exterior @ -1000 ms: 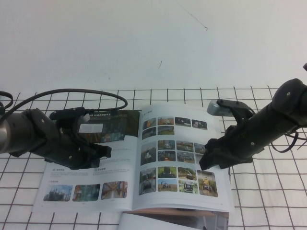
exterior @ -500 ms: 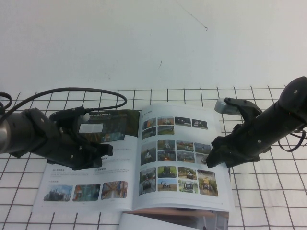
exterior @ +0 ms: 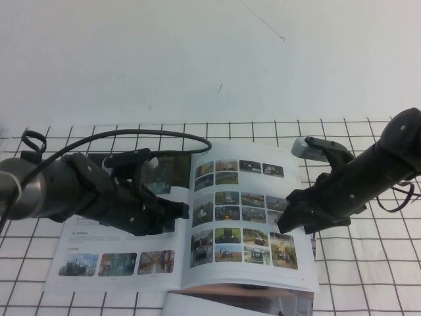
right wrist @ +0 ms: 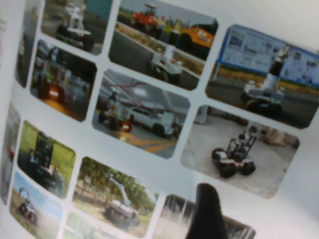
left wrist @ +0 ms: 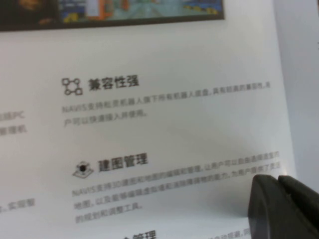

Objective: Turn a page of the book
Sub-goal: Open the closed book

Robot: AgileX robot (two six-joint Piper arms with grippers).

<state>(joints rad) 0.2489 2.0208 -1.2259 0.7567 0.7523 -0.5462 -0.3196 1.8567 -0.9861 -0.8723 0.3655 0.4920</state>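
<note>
The book (exterior: pixel 118 232) lies open on the gridded cloth. Its left page carries a dark banner and text (left wrist: pixel 149 114). The right page (exterior: pixel 240 217) shows rows of small colour photos, also seen close up in the right wrist view (right wrist: pixel 149 114). My left gripper (exterior: pixel 183 210) is low over the left page near the spine, its fingers (left wrist: pixel 264 204) pressed together and empty. My right gripper (exterior: pixel 293 214) is at the photo page's outer edge, low over it. The left arm hides much of the banner.
A second booklet with a tan-brown strip (exterior: pixel 237 293) lies under the book's front edge. The white gridded cloth (exterior: pixel 368 263) covers the table, with a plain white wall behind. A black cable (exterior: pixel 164 133) loops over the left arm.
My left arm has moved right across the left page, bringing its gripper up to the spine. My right gripper drew back a little to the right, then shifted slightly left again.
</note>
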